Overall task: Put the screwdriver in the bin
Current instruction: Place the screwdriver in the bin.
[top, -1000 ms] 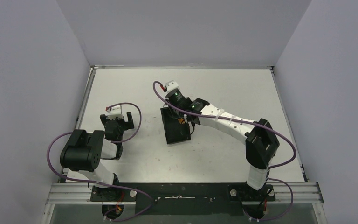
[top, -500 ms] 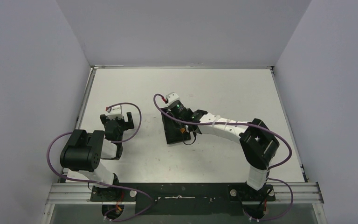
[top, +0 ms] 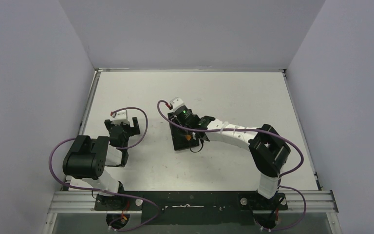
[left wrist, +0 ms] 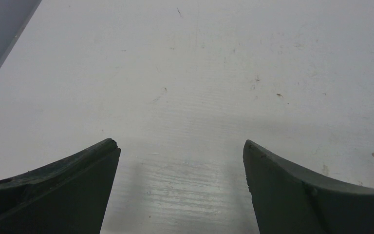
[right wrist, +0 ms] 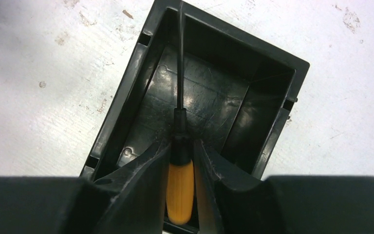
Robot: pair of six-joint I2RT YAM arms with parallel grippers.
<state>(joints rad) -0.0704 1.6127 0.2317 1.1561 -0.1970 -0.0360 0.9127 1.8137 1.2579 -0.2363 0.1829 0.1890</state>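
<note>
**Screwdriver point(right wrist: 180, 187) gripped over the bin point(right wrist: 130, 95)**

The bin sits near the middle of the desk point(right wrist: 39, 122), well apart from the desk's edges and the side walls, with white desk showing on every side. The right hand point(right wrist: 180, 146) is narrow, its fingers pressed to both sides of the screwdriver's orange handle at the bin's near end. The thin black shaft runs above the bin's floor to its far wall. The left hand point(left wrist: 180, 142) stands wide, nothing between its fingers, low over the desk and well apart from the bin
</note>
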